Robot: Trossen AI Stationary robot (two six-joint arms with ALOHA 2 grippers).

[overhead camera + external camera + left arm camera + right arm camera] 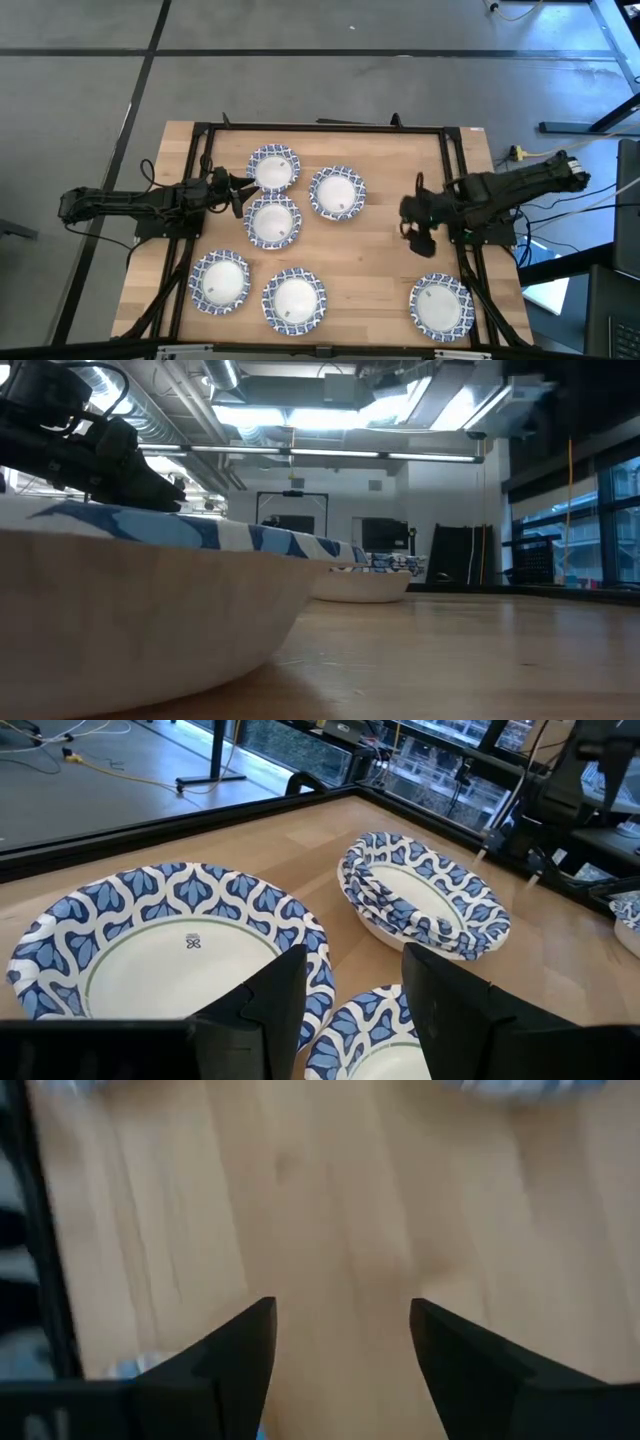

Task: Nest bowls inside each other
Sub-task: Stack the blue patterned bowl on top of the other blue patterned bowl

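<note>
Six places on the wooden table hold blue-and-white patterned bowls: far left [273,167], far middle [337,192], middle left [272,222], near left [220,281], near middle [294,299] and near right [441,305]. The far middle one is a nested stack [425,895] of several bowls. My left gripper [235,190] is open and empty. It hovers between the far left bowl [170,935] and the middle left bowl [370,1035], pointing toward the stack. My right gripper [415,228] is open and empty [340,1320] over bare wood at the right.
A black metal frame [320,127] runs round the table's far and side edges. Bare wood [390,260] lies between the stack and the near right bowl. In the low view the near middle bowl [150,610] fills the foreground.
</note>
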